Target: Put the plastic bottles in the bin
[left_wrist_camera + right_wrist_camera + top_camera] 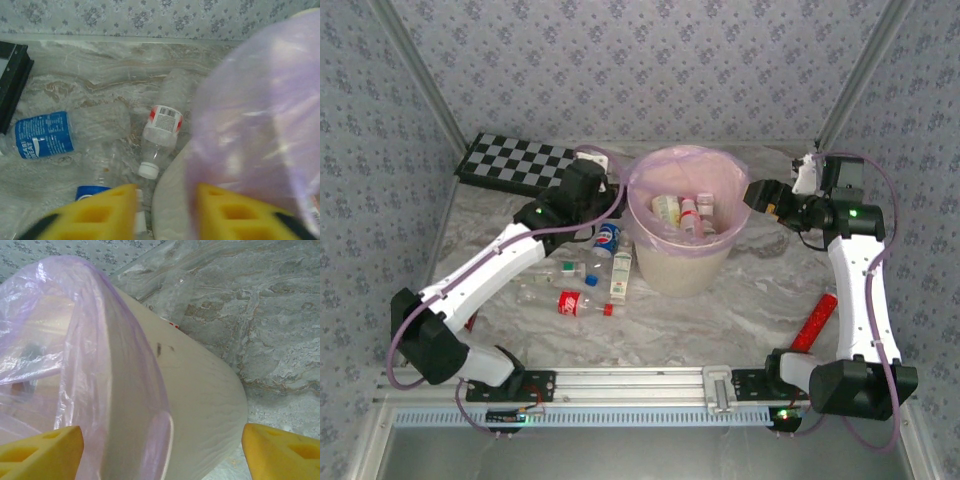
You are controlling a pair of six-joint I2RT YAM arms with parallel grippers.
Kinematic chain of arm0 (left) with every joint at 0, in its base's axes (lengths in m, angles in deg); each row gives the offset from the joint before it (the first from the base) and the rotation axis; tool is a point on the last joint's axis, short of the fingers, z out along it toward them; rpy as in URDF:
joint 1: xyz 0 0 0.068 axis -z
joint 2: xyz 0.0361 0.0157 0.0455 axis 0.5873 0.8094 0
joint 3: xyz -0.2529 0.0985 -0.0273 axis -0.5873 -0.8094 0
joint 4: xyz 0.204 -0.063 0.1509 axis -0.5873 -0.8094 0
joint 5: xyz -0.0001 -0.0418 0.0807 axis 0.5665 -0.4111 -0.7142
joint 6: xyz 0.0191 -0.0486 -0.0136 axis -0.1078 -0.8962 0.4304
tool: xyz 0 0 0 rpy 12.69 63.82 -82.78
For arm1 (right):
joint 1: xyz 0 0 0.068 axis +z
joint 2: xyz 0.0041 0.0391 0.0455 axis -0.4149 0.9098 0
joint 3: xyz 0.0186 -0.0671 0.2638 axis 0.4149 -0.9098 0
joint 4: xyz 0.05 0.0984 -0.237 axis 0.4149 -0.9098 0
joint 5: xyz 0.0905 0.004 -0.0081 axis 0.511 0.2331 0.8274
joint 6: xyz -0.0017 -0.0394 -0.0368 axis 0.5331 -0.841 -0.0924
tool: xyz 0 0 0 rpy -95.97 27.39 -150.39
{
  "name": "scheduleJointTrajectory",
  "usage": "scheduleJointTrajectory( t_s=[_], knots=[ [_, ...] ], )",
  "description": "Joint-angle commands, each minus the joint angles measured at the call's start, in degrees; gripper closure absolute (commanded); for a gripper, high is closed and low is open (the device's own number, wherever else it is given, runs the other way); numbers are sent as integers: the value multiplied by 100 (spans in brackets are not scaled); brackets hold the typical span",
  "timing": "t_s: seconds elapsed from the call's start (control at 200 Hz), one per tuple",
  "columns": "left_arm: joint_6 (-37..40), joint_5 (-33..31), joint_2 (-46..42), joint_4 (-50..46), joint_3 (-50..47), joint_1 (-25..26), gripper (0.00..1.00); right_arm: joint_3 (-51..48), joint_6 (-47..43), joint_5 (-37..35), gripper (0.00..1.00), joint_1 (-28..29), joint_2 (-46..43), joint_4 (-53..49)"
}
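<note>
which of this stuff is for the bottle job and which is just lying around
For the job: bin, bottles in it, red-label bottle, blue-label bottle, white bottle.
Lying about: chequered board, red bar.

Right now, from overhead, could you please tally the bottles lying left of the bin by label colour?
Blue-label bottle: 1
Red-label bottle: 1
White-label bottle: 1
Green-capped bottle, label unclear: 1
Total: 4 that I can tell apart

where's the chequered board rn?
Top view: the board lies flat in the table's far-left corner, left of the bin, beyond the loose bottles.
</note>
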Motion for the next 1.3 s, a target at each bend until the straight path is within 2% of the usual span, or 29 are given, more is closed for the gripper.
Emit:
scheduleJointTrajectory(
  t_s=[0.0,0.085,0.215,0.355,0.45,0.65,0.755,0.96,1.194,1.294],
  knots=[
    [-29,230,-266,387,33,0,52,315,-123,-70,15,37,-3,-189],
    [231,-69,-471,132,203,-54,45,512,-115,-125,16,30,3,-232],
    [772,-417,-583,-175,578,-126,42,896,-217,-258,15,44,202,-311],
    [1364,41,-106,-122,1157,-121,40,1257,-296,-630,18,213,539,-222],
    [1697,492,354,-15,1450,-56,38,1432,-356,-943,22,411,810,-119],
    [1972,916,1157,-476,2166,94,32,1759,-403,-980,29,626,1347,-70],
    [1702,904,1371,-431,2257,10,36,1760,-387,-1075,35,576,1524,-73],
    [1269,1197,1604,-253,2332,-83,52,1658,-438,-1206,47,530,1589,-147],
    [884,1638,1988,-113,2433,44,57,1482,-423,-1616,65,391,1396,-287],
    [750,1782,2212,27,2519,200,58,1426,-405,-1706,68,275,1230,-423]
  ],
)
